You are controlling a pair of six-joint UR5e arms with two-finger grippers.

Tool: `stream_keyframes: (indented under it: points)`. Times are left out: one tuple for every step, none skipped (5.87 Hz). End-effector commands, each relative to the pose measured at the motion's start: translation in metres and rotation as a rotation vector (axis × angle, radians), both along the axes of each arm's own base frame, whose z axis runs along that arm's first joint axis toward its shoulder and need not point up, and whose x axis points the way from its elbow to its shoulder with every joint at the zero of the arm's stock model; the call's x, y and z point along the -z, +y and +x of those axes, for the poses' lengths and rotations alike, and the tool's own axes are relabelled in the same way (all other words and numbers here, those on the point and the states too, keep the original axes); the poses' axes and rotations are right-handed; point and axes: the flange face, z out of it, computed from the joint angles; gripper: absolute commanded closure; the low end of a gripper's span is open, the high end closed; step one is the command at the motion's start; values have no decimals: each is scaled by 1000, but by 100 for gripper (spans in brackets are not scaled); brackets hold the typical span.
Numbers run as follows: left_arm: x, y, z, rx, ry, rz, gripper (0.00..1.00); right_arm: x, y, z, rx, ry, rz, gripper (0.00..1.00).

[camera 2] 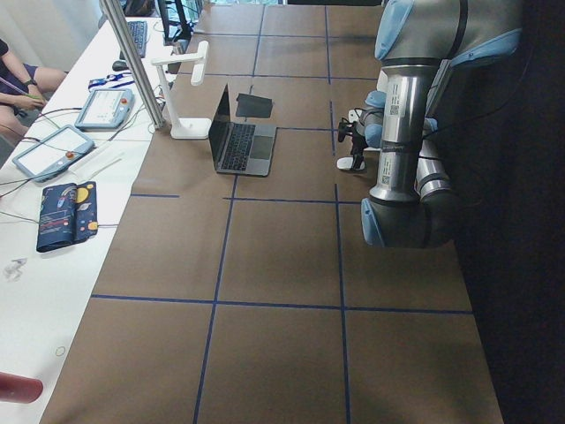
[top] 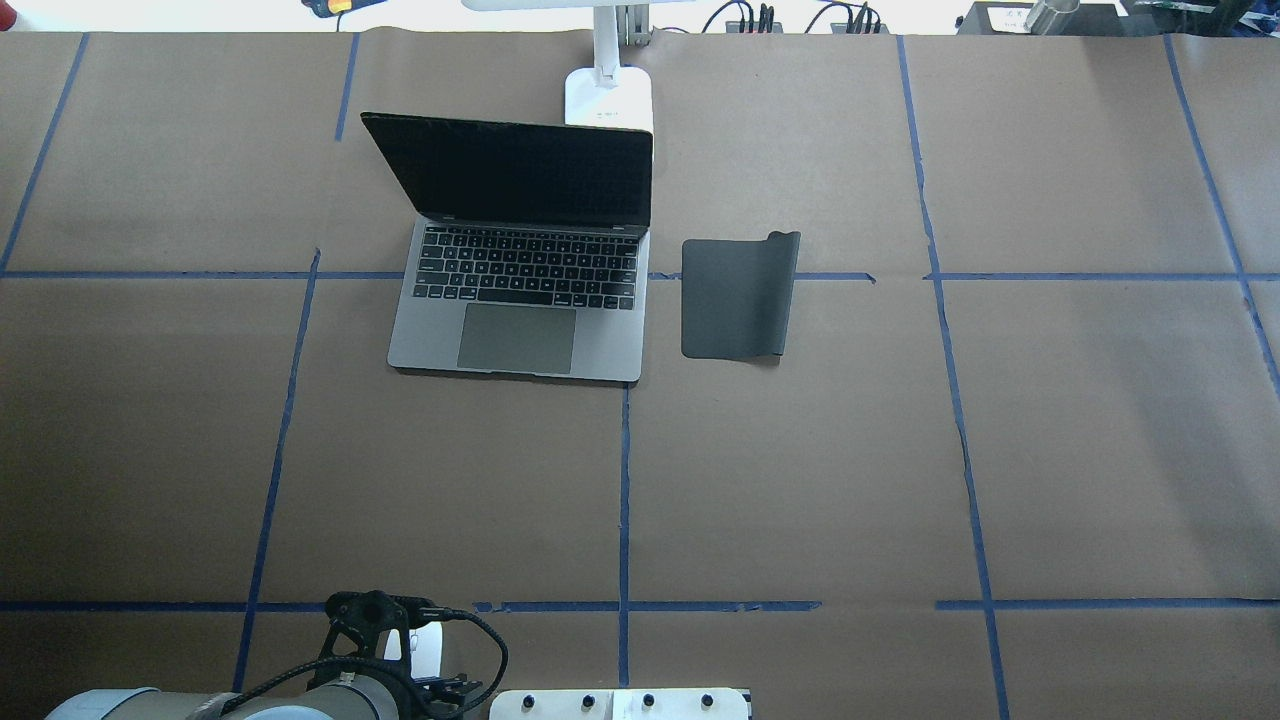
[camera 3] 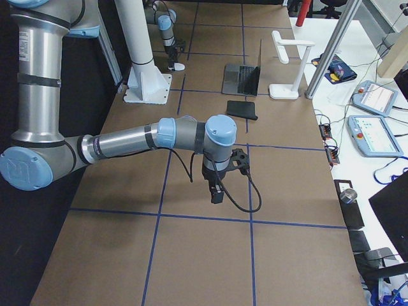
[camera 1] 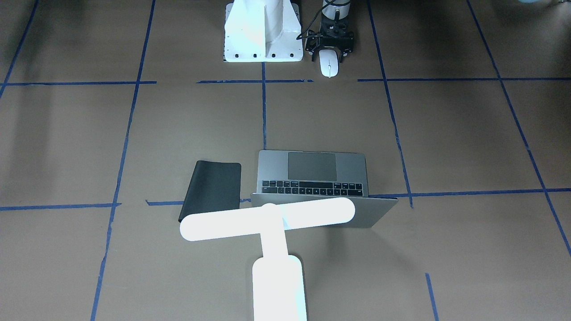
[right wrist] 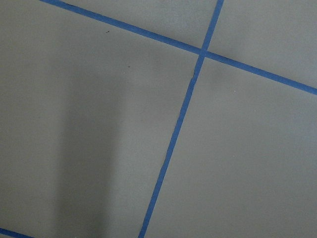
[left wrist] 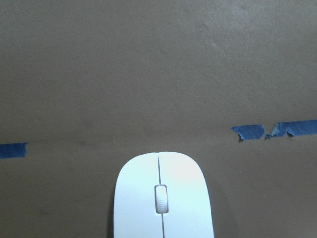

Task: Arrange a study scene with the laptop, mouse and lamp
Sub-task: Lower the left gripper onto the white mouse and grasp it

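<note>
Exterior front-facing view: mouse [camera 1: 329, 66] flat by the table's robot-side edge, between the wide-open fingers of the left claw [camera 1: 330, 54], not squeezed yet. Probably light, hard, smooth and slippery, so pinch both long sides, low down. Right claw [camera 3: 217, 194]: cannot tell.

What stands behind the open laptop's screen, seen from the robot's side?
The lamp stands just behind the laptop: its white base and narrow neck show above the lid. In the overhead view the lid covers the base's near edge.
</note>
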Motion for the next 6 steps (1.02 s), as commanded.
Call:
stream_keyframes:
  points:
    - [4, 0, -1, -2, 9, -4, 37, 0, 0, 0, -1, -4, 0, 0]
    - [3, 0, -2, -2, 6, -4, 60, 0, 0, 0, -1, -4, 0, 0]
    - [4, -1, -3, -1, 8, -4, 70, 0, 0, 0, -1, -4, 0, 0]
    - [14, -4, -10, 3, 27, -4, 77, 1, 0, 0, -2, -4, 0, 0]
    - [39, -11, -30, 10, 66, 2, 81, 1, 0, 0, -3, -5, 0, 0]
    - [44, -23, -38, 32, 67, 6, 84, 1, 0, 0, -3, -5, 0, 0]
